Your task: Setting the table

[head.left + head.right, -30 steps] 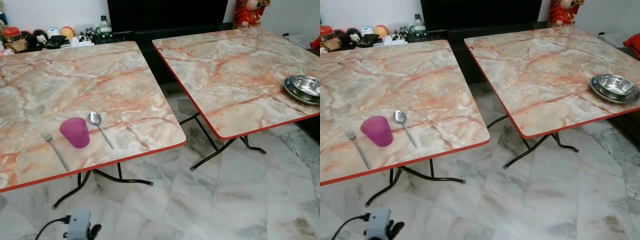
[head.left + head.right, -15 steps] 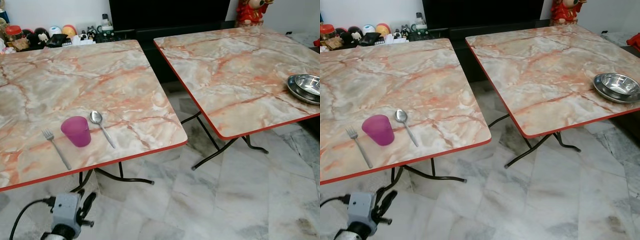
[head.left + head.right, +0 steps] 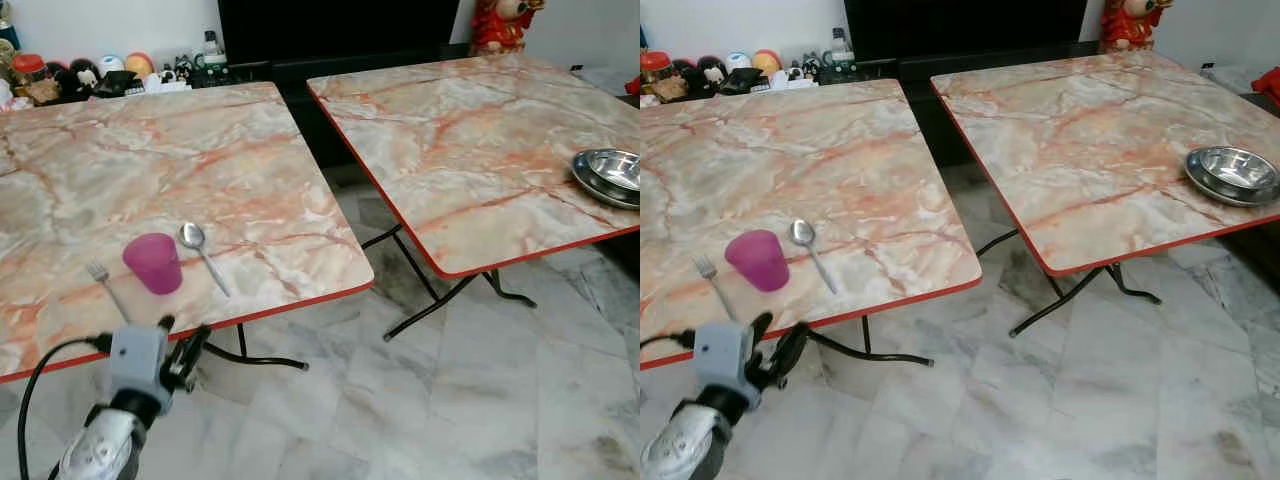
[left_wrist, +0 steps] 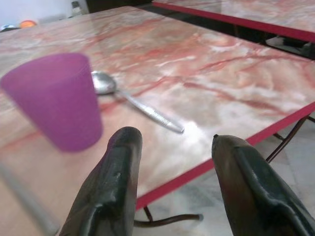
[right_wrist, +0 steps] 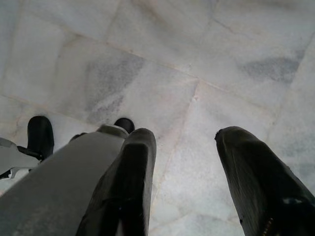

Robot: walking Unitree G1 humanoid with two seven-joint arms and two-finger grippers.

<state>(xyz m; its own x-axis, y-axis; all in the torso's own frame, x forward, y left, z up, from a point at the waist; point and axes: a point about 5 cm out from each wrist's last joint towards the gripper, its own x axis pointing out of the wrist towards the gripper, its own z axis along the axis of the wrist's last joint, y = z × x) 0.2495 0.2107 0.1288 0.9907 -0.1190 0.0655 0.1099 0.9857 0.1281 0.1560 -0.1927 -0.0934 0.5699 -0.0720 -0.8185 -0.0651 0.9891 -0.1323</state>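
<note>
home living room, folding marble-look tables point(image 3: 180, 170), dark tv unit point(image 3: 340, 30), marble floor point(image 3: 480, 400)

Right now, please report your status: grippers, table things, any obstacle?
Left gripper open, at table edge near purple cup. Right gripper open, idle over floor. Fork, spoon flank cup. Nothing blocking.

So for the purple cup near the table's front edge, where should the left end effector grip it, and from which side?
Probably across the purple cup's side wall near mid-height, coming in level from the table's front edge, where the left end effector already hovers open. The cup stands upright and tapers downward, with a spoon and fork flanking it, so the front is the open side.
</note>
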